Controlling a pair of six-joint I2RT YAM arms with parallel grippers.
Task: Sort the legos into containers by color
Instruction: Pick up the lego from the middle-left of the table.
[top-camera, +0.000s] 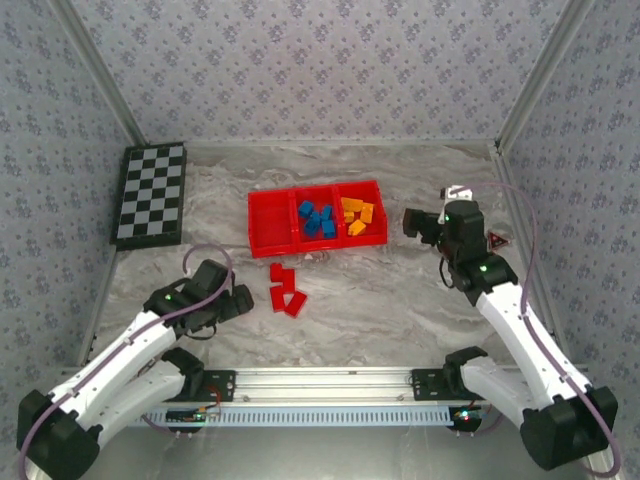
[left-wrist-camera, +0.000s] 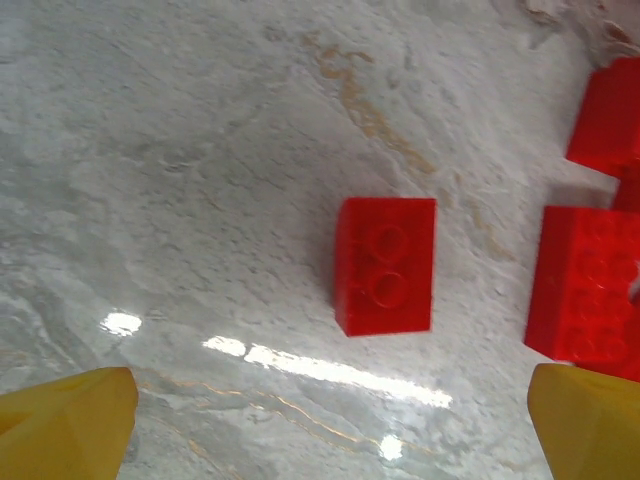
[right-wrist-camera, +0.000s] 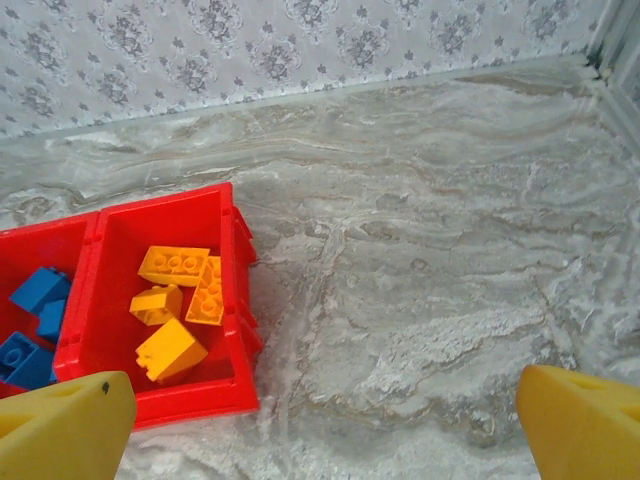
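**Red bricks**: loose on the table, just in front of the red tray and near your left gripper. From above they bunch together and touch, so you cannot count them surely. In the left wrist view one brick lies whole, studs up, apart from the others. A second brick is cut off by the right edge and partly hidden behind a yellow fingertip. A third brick is cut off at the upper right corner.

**Left gripper**: jaws spread wide, nothing between them, bare table below.

**Red tray**: blue bricks lie in the middle compartment and yellow-orange bricks in the right one. In the right wrist view the tray runs off the left edge, the blue bricks are partly cut off, and part of its near edge sits behind a fingertip.

**Right gripper**: near the tray's right end, jaws spread wide, holding nothing.

**Checkerboard**: flat at far left, well apart from the tray.
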